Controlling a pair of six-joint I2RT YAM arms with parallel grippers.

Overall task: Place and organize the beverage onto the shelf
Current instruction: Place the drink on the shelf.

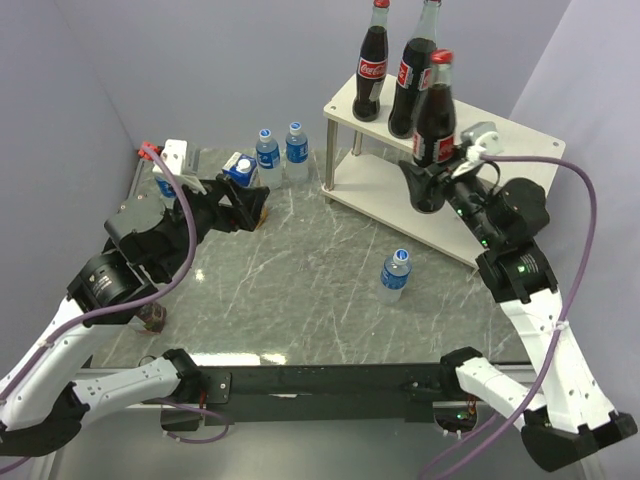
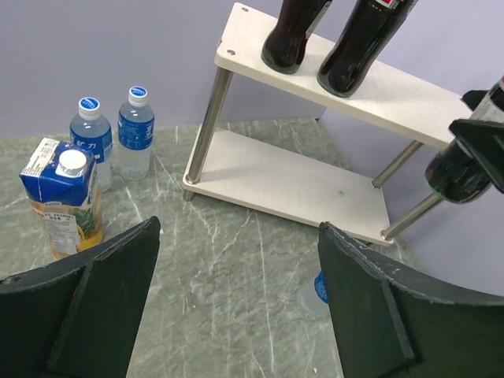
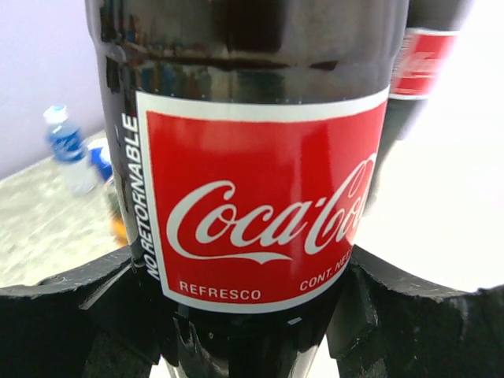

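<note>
The shelf (image 1: 505, 128) stands at the back right with two cola bottles (image 1: 372, 62) (image 1: 414, 72) upright on its top board. My right gripper (image 1: 430, 190) is shut on the lower body of a third cola bottle (image 1: 436, 112), held upright in the air by the shelf's near right end. That bottle's red label (image 3: 252, 197) fills the right wrist view. My left gripper (image 1: 240, 205) is open and holds nothing, high over the table just in front of a blue-topped juice carton (image 1: 239, 167). The carton (image 2: 61, 197) sits behind the fingers (image 2: 110, 291).
Two water bottles (image 1: 267, 153) (image 1: 296, 149) stand at the back, left of the shelf. Another water bottle (image 1: 395, 275) stands mid-table, half hidden behind my left gripper's right finger in the left wrist view. The shelf's lower board (image 2: 299, 185) is bare. Purple walls close the back and sides.
</note>
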